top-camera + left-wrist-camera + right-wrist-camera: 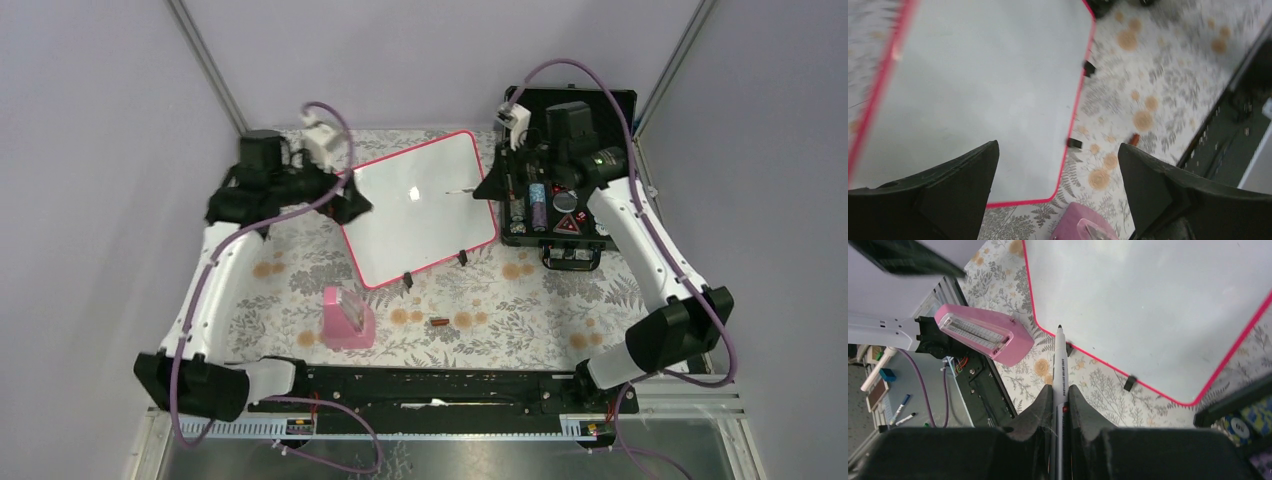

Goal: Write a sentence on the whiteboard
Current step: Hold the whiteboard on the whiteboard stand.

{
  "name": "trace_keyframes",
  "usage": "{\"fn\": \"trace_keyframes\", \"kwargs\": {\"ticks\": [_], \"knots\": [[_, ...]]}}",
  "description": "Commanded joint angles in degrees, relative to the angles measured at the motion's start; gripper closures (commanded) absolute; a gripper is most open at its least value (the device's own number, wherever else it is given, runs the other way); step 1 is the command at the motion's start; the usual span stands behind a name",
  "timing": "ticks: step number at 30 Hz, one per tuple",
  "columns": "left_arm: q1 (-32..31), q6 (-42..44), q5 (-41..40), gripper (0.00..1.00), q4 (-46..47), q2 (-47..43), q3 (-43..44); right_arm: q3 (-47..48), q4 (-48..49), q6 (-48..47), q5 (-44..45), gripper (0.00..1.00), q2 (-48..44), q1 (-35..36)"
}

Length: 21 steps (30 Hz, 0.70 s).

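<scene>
Clamping a marker (1060,365), right jaws; left jaws wide, empty; pink box (347,318) near whiteboard (420,210).

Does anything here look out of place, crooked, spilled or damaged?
The whiteboard lies flat but turned askew on the flowered cloth, not square to the arms. A small brown piece lies loose on that cloth near the board's black feet; I cannot tell what it is. Nothing looks spilled or broken.

No text is readable. The marker (1062,371) bears a line of dark print along its barrel, too blurred to read.
</scene>
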Motion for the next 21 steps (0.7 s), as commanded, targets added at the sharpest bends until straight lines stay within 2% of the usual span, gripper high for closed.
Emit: {"fn": "trace_keyframes", "kwargs": {"ticks": [1, 6, 8, 12, 17, 21], "knots": [[13.86, -8.24, 11.0, 0.01, 3.82, -5.12, -0.02, 7.89, 1.86, -1.65, 2.45, 1.0, 4.24, 5.89], [29.94, -8.22, 21.63, 0.01, 3.64, -2.68, -2.89, 14.76, 1.9, -3.46, 5.23, 1.0, 10.05, 13.89], [33.03, -7.34, 24.83, 0.01, 3.47, -0.92, -3.88, 16.12, 2.53, -4.52, 7.22, 1.0, 11.91, 16.45], [33.76, -6.06, 25.68, 0.1, 5.21, 1.91, -5.11, 16.55, 6.81, -5.8, 12.85, 1.0, 14.39, 21.11], [33.74, -9.19, 30.31, 0.31, 9.74, 6.77, -3.82, 20.12, 9.79, -8.5, 18.91, 1.0, 18.5, 24.61], [33.62, -8.82, 32.86, 0.33, 9.74, 10.26, -2.4, 25.11, 8.75, -10.04, 18.37, 1.0, 22.77, 25.39]]}}
